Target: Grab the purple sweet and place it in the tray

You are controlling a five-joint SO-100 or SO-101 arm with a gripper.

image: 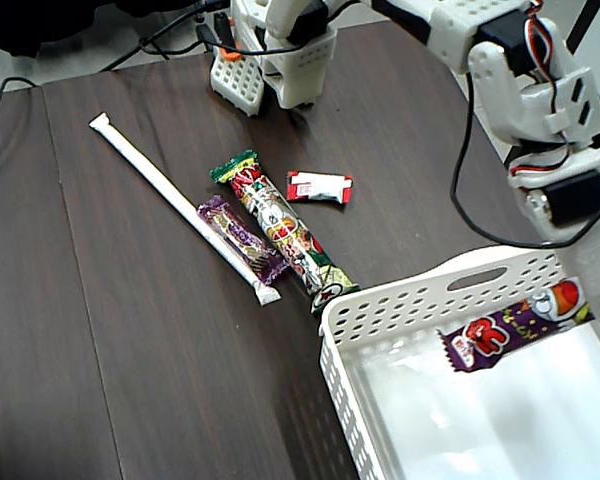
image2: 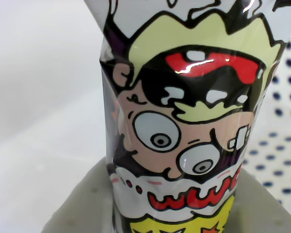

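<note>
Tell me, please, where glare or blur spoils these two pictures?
Fixed view: the white perforated plastic tray has a washed-out, overexposed floor. Wrist view: small white glare on the glossy purple cartoon-printed sweet wrapper, which is sharp; the tray wall behind it is soft.

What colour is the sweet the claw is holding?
The sweet is purple with cartoon pictures, clearest in the fixed view.

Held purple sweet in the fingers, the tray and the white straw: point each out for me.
Held purple sweet (image: 510,328): fixed view, middle of wrapper.
Tray (image: 410,300): fixed view, perforated far wall.
White straw (image: 145,168): fixed view, mid-length.
</note>
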